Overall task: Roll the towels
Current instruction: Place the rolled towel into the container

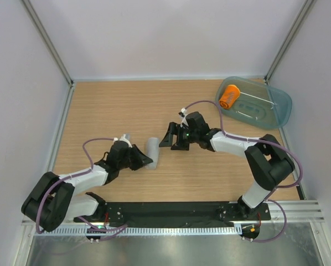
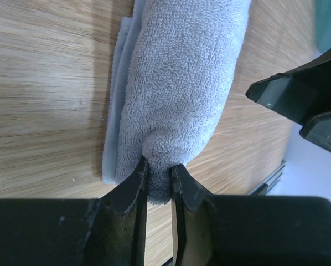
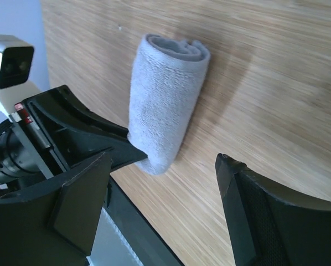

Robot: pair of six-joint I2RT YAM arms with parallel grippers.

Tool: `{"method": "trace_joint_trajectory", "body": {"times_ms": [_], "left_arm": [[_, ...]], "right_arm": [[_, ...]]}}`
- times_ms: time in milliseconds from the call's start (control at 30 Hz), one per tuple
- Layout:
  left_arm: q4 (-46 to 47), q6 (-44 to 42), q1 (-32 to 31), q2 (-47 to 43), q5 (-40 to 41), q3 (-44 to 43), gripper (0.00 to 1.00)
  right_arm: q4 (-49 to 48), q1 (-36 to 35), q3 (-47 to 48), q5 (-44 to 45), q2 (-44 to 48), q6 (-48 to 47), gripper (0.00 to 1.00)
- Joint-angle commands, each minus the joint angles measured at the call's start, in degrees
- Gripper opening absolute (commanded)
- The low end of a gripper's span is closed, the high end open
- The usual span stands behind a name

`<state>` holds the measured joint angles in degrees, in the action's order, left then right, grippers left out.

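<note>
Near the middle of the table (image 1: 110, 105), the left gripper (image 1: 145, 160) is pinching the near end of the rolled grey towel (image 1: 152, 149), jaws almost closed. The right gripper (image 1: 170, 141) is hanging wide open, empty, just right of it. The rolled orange towel (image 1: 229, 96) is lying in the far-right tub (image 1: 283, 108).

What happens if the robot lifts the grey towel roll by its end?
The grey towel roll looks soft and fluffy, so it would probably droop. The left hand pinches only one end, so it might unroll. Pushed sideways, it could roll, being round.
</note>
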<state>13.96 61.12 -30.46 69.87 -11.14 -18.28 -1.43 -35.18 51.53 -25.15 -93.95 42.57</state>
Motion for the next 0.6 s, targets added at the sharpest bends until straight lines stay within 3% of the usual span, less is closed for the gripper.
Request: {"method": "trace_joint_trajectory", "body": {"times_ms": [0, 567], "left_arm": [[-5.2, 0.6, 2.8, 1.7, -2.0, 3.4, 0.08], [-4.1, -1.4, 7.7, 6.2, -5.9, 4.7, 0.05]], "right_arm": [[-11.2, -1.9, 0.3, -1.9, -2.6, 3.5, 0.83], [-17.0, -7.8, 4.3, 0.5, -15.3, 4.5, 0.76]]}}
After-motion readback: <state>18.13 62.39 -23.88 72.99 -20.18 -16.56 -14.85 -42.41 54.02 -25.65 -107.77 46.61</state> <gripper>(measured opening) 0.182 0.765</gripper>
